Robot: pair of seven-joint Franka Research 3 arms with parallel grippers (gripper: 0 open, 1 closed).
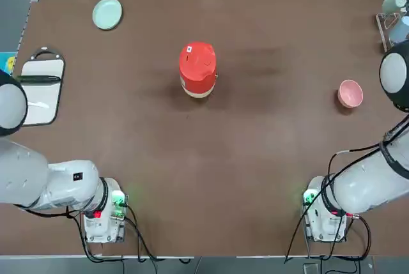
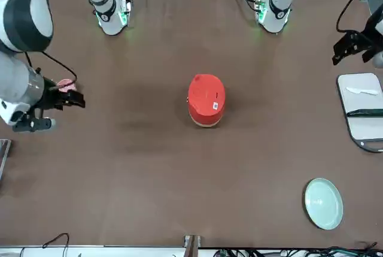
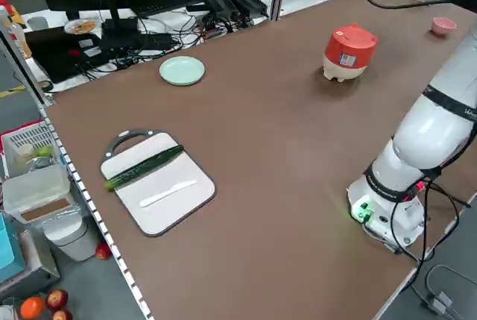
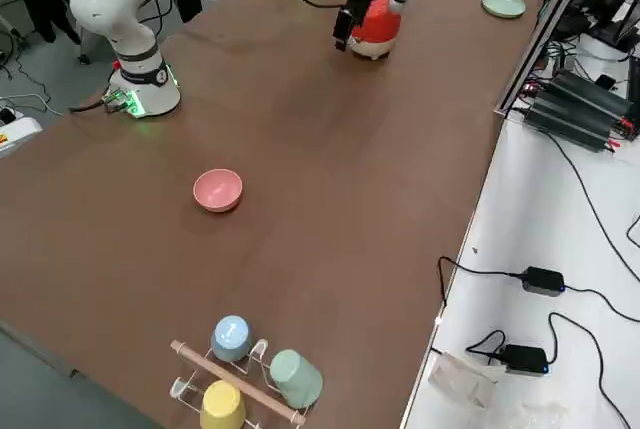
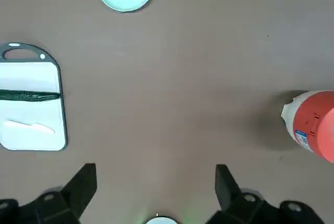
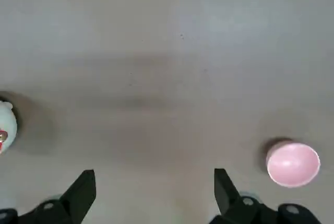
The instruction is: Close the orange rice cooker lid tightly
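The orange rice cooker (image 1: 197, 69) stands upright near the middle of the table, also seen in the front view (image 2: 206, 100) and the left side view (image 3: 349, 53). Its lid (image 1: 197, 57) lies down on the body, white mark on top; whether it is latched cannot be told. My left gripper (image 5: 155, 182) hangs high over the table's left side, open and empty, far from the cooker (image 5: 313, 125). My right gripper (image 6: 154, 182) hangs open and empty over the right side, near the pink bowl (image 6: 293, 164). The front view shows both grippers, right (image 2: 72, 98) and left (image 2: 347, 44).
A pale green plate (image 1: 107, 13) lies at the far left. A cutting board (image 1: 41, 89) with a cucumber and a white knife sits at the left edge. The pink bowl (image 1: 350, 93) sits to the right of the cooker. A cup rack (image 4: 240, 369) stands at the far right corner.
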